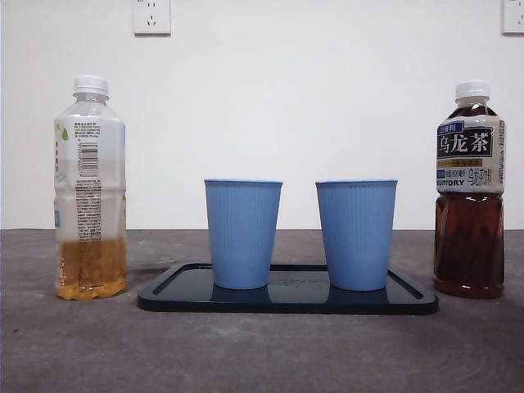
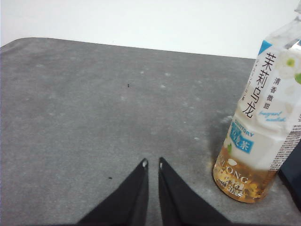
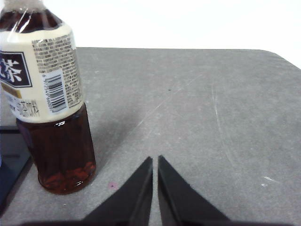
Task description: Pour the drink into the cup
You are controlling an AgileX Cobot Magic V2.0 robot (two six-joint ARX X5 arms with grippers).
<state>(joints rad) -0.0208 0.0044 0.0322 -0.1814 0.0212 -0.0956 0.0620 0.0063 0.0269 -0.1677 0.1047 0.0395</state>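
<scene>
Both grippers are held above the worktop (image 1: 262, 352) with fingers closed on nothing: the left gripper (image 2: 152, 164) near the jasmine tea bottle (image 1: 90, 188), the right gripper (image 3: 155, 160) near the oolong bottle (image 1: 469, 188). Two blue cups (image 1: 242, 233) stand close together on the black tray (image 1: 409, 299). Both caps are on, and a careless sideways reach could topple either bottle. Open worktop lies outside each bottle.

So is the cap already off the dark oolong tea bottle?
No, the dark oolong tea bottle has its white cap on and stands upright on the table beside the black tray.
</scene>
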